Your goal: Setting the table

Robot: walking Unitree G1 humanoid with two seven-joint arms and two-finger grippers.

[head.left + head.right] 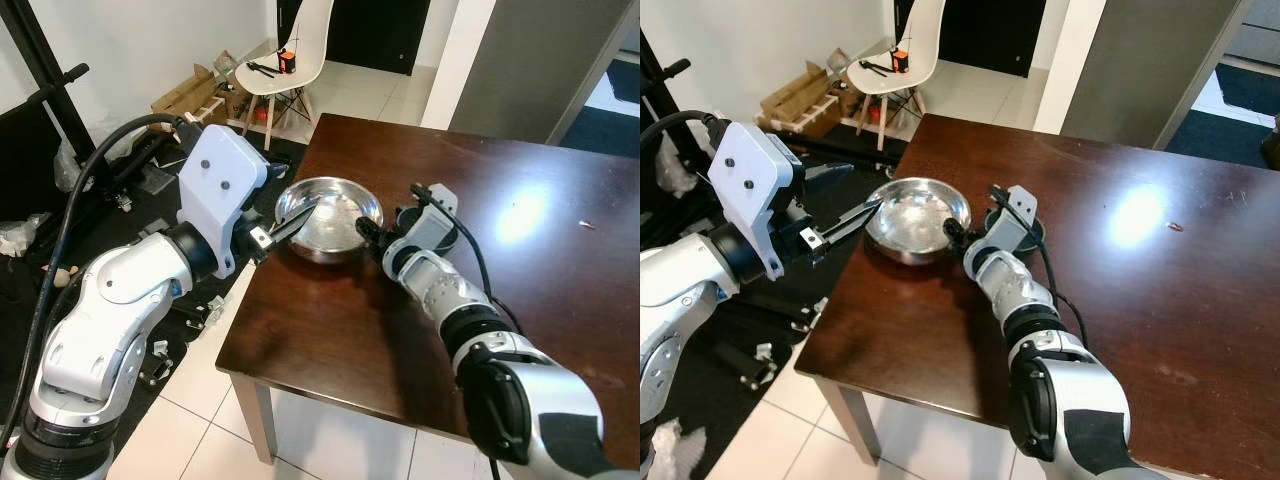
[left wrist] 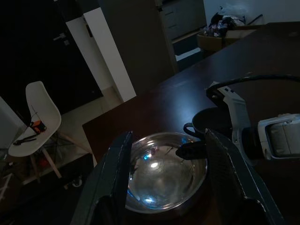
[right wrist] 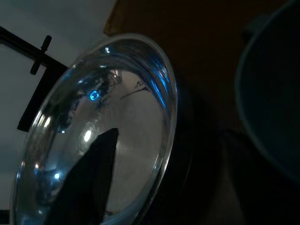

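A shiny steel bowl (image 1: 329, 217) sat on the dark wooden table (image 1: 520, 300), close to the table's left edge and not far from its far left corner; just beside it, toward the table's middle, stood a dark cup (image 2: 206, 123) with a small handle, largely hidden behind the right wrist in the head views. The left gripper (image 1: 290, 222) reached in from beyond the left edge with its two black fingers (image 2: 117, 173) spread apart and holding nothing; in the left wrist view the bowl lay ahead of and between the two fingers, and in the left eye view one fingertip reached over the bowl's near-left rim, though whether it touched the metal could not be told. The right gripper (image 1: 952, 231) lay low over the table on the opposite side of the bowl, its tip at the bowl's right rim; in the right wrist view one dark finger (image 3: 91, 180) stood inside the bowl against the polished wall while the rim ran right beside it, so the fingers seemed to straddle the rim, but whether they pinched it or stood loose could not be told. Beyond the table's far left corner a white chair (image 1: 295, 60) stood on the tiled floor (image 1: 210, 440) with small tools on its seat; cardboard boxes (image 1: 190, 95) lay near it by the wall.
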